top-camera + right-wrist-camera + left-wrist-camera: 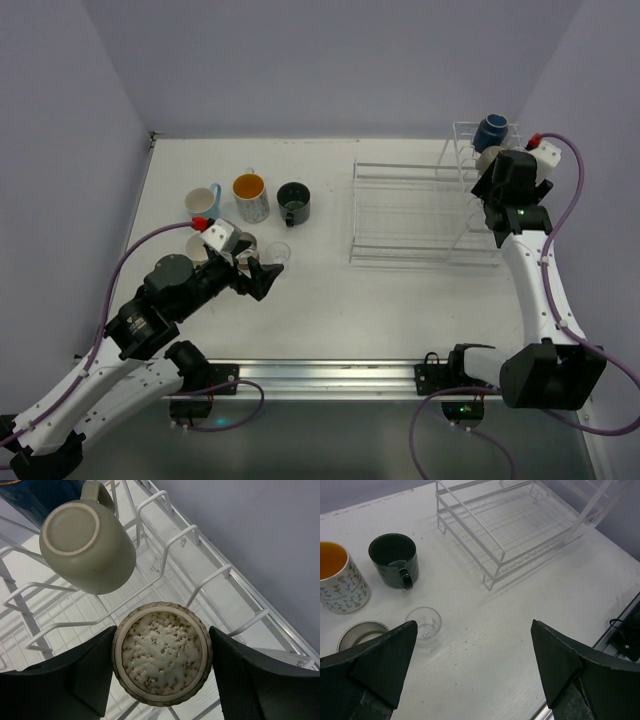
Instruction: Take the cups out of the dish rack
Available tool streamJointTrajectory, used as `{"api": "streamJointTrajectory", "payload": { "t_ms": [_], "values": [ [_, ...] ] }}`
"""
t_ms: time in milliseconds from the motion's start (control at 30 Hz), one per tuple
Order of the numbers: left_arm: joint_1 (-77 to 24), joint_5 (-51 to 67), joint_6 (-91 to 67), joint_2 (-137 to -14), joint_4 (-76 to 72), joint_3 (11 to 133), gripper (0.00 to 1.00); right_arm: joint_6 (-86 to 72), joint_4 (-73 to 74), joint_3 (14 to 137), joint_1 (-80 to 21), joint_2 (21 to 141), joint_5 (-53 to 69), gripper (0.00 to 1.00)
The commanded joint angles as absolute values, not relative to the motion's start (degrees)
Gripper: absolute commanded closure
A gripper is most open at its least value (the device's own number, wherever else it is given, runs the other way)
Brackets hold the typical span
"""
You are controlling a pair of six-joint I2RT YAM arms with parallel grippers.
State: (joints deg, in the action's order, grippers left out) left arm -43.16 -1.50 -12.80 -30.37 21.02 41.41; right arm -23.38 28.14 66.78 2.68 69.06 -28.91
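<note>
The white wire dish rack (400,215) stands at the right, its upright basket (470,150) at the far end. My right gripper (492,178) reaches into the basket. In the right wrist view its jaws (161,630) press both sides of an upside-down beige-brown speckled cup (161,652). An upside-down pale green cup (85,547) and a navy cup (491,132) sit on the tines beside it. My left gripper (262,272) is open and empty above the table, next to a clear glass (423,622).
On the table at the left stand a light blue cup (205,203), a white patterned mug with orange inside (337,580), a black mug (394,559) and a pale cup (362,632) by my left finger. The rack's flat grid (520,520) is bare.
</note>
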Motion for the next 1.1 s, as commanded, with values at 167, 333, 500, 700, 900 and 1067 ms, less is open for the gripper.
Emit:
{"api": "streamJointTrajectory", "payload": {
  "t_ms": [167, 333, 500, 700, 900, 1067],
  "values": [
    [-43.0, -0.4, -12.9, -31.5, 18.1, 42.1, 0.0, -24.1, 26.7, 73.5, 2.6, 63.8, -26.3, 0.55],
    [-43.0, 3.3, -15.2, -32.8, 16.2, 43.2, 0.0, -25.4, 24.8, 71.7, 2.6, 59.9, -19.4, 0.56],
    [-43.1, 10.3, -19.8, -35.2, 11.6, 43.8, 0.0, -32.3, 20.0, 64.4, 2.2, 52.0, -4.7, 0.6],
    [-43.1, 21.9, -31.9, -41.5, -6.1, 39.4, 0.01, -45.6, 6.1, 48.8, -9.4, 43.3, 16.1, 0.61],
    [-43.4, 25.4, -44.0, -49.0, -27.2, 34.1, 0.08, -57.1, -14.3, 37.8, -24.4, 41.1, 23.6, 0.61],
    [-45.2, 23.1, -47.5, -54.9, -35.1, 33.9, 0.24, -60.7, -24.9, 33.3, -33.3, 42.8, 21.6, 0.6]
  ]
}}
